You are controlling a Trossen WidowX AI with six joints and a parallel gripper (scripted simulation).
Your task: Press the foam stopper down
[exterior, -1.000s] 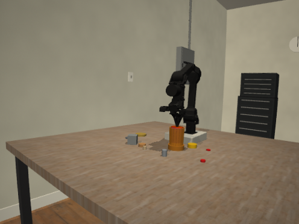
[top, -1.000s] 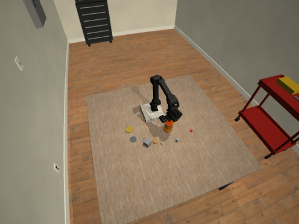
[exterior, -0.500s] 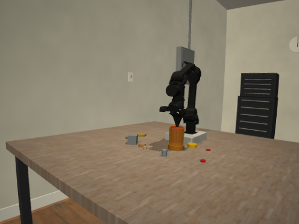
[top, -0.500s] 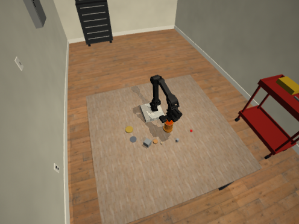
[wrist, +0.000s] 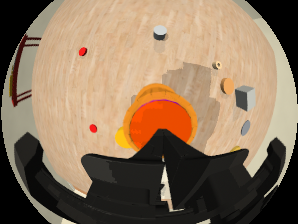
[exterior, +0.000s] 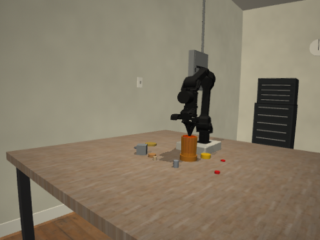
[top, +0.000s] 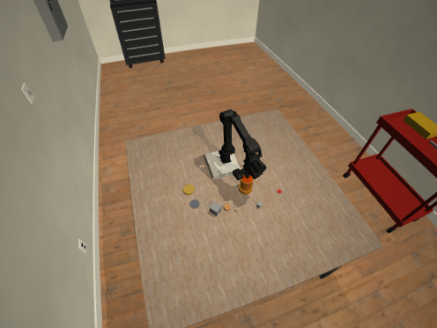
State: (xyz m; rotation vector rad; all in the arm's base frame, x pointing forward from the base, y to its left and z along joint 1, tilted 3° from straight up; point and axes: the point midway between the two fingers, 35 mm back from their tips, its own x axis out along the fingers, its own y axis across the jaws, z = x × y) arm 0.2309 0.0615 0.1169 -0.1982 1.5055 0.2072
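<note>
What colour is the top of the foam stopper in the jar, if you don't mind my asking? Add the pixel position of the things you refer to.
The stopper (top: 248, 179) (exterior: 185, 137) (wrist: 155, 120) is bright orange-red, seen best in the wrist view.

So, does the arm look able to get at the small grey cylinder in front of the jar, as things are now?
Probably yes: the grey cylinder stands apart from the orange jar, with nothing seen over it. The end effector would likely need to rise clear first.
</note>
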